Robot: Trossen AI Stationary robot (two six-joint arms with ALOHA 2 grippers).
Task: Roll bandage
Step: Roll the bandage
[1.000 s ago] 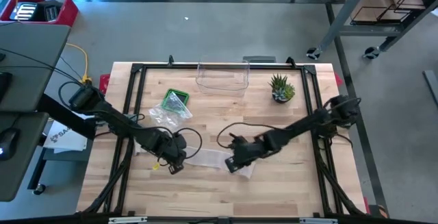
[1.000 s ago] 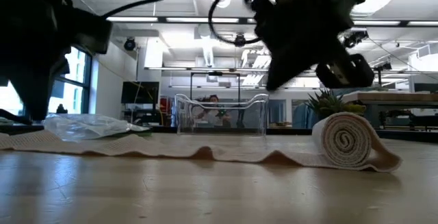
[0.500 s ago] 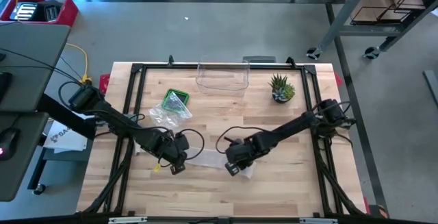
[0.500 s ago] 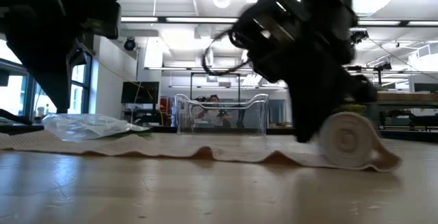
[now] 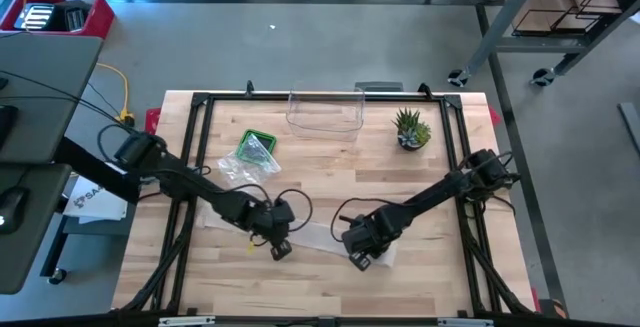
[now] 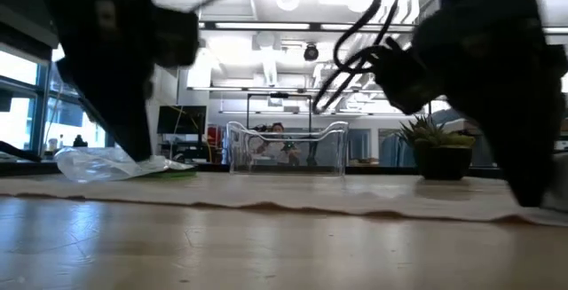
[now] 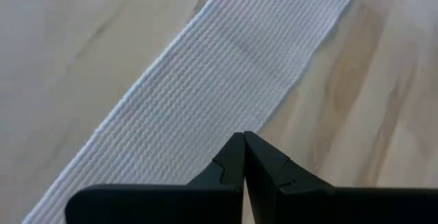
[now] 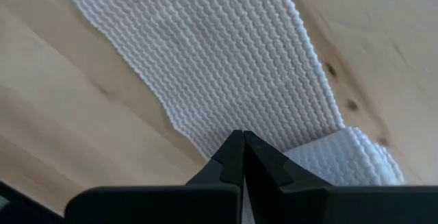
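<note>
Both arms have shifted nearer the desk's [image 5: 420, 192] front edge; left fingers [image 7: 233, 157] and right fingers [image 8: 234, 148] pressed closed, empty, over the bandage [image 5: 318, 234].

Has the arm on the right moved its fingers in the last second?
Yes. Seen from above, the right gripper has slid toward the table's near edge, farther from the potted plant, along the bandage.
</note>
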